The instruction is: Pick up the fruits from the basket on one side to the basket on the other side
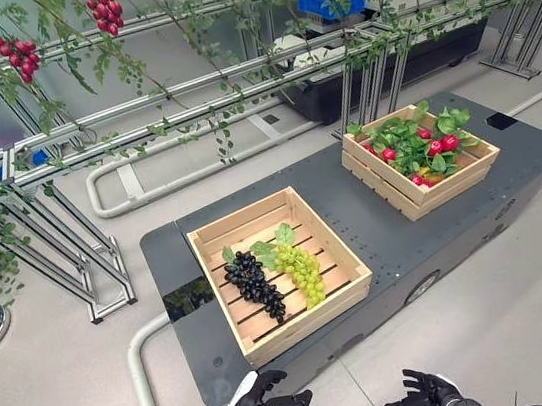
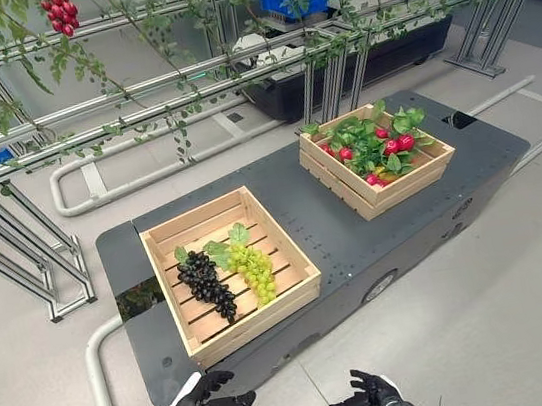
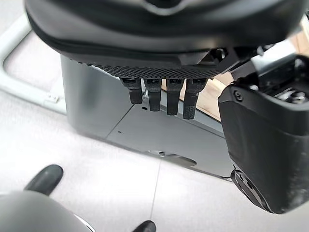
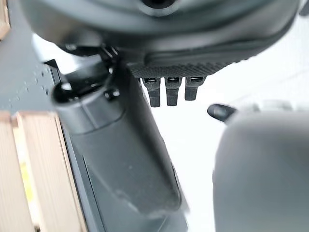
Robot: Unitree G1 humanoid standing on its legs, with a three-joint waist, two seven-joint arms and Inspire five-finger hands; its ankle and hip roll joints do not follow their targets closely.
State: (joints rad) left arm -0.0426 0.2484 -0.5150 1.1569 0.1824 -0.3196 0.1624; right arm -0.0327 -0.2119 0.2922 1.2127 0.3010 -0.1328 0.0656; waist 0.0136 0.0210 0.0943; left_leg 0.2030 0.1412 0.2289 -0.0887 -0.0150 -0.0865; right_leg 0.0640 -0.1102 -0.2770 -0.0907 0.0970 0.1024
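Note:
On a dark platform [image 1: 377, 239] stand two wooden crates. The near crate [image 1: 243, 217] holds a bunch of black grapes [image 1: 254, 281] and a bunch of green grapes [image 1: 304, 271] with leaves. The far crate [image 1: 422, 202], to the right, is full of red fruits [image 1: 442, 145] among green leaves. My left hand [image 1: 268, 400] hovers low in front of the platform's near edge, open and empty, its fingers [image 3: 161, 99] straight. My right hand [image 1: 430, 398] hangs beside it to the right, fingers [image 4: 167, 92] relaxed, open and holding nothing.
A metal trellis with vines and red berry clusters [image 1: 106, 11] runs across the back. A metal rack [image 1: 90, 279] stands left of the platform. A white tube rail [image 1: 138, 373] curves on the floor by the platform's near left corner. A blue bin [image 1: 329, 1] sits far behind.

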